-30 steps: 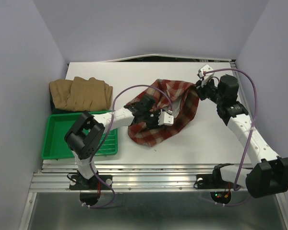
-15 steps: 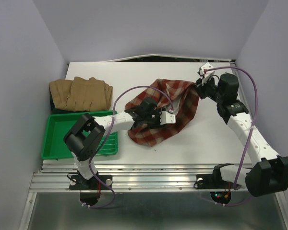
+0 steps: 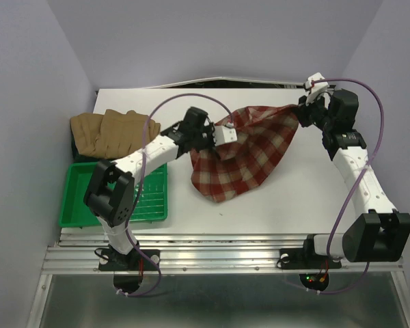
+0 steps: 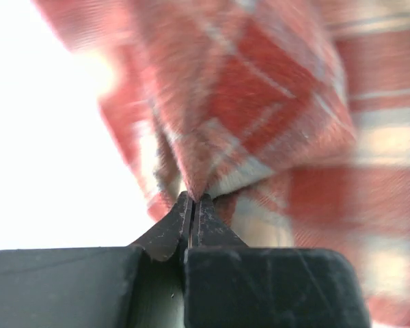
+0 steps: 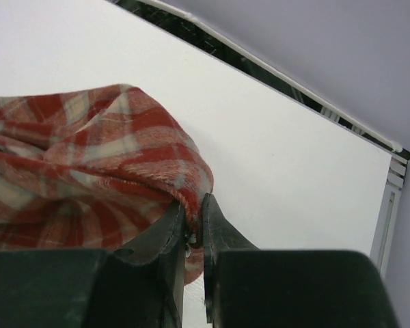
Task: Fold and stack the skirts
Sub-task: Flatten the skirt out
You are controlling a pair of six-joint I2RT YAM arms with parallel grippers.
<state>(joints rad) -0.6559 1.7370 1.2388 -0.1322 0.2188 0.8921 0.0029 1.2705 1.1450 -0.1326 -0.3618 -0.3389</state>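
The red-and-cream plaid skirt (image 3: 242, 154) hangs stretched between both grippers above the middle of the table, its lower part drooping toward the near edge. My left gripper (image 3: 215, 133) is shut on a pinch of its left edge; in the left wrist view the plaid skirt (image 4: 260, 102) bunches right at the left gripper (image 4: 193, 198). My right gripper (image 3: 302, 113) is shut on the skirt's far right corner, and the plaid skirt (image 5: 75, 150) folds into the right gripper (image 5: 193, 205) in the right wrist view. Tan-brown skirts (image 3: 113, 133) lie folded at the far left.
A green ribbed tray (image 3: 82, 198) sits at the near left, just in front of the tan skirts, partly under my left arm. The table's back edge (image 5: 273, 72) and right rail run close behind my right gripper.
My left gripper closed on the plaid skirt and rose toward the back left. The right gripper moved back and right with its corner. The skirt went from a heap to a stretched, hanging sheet.
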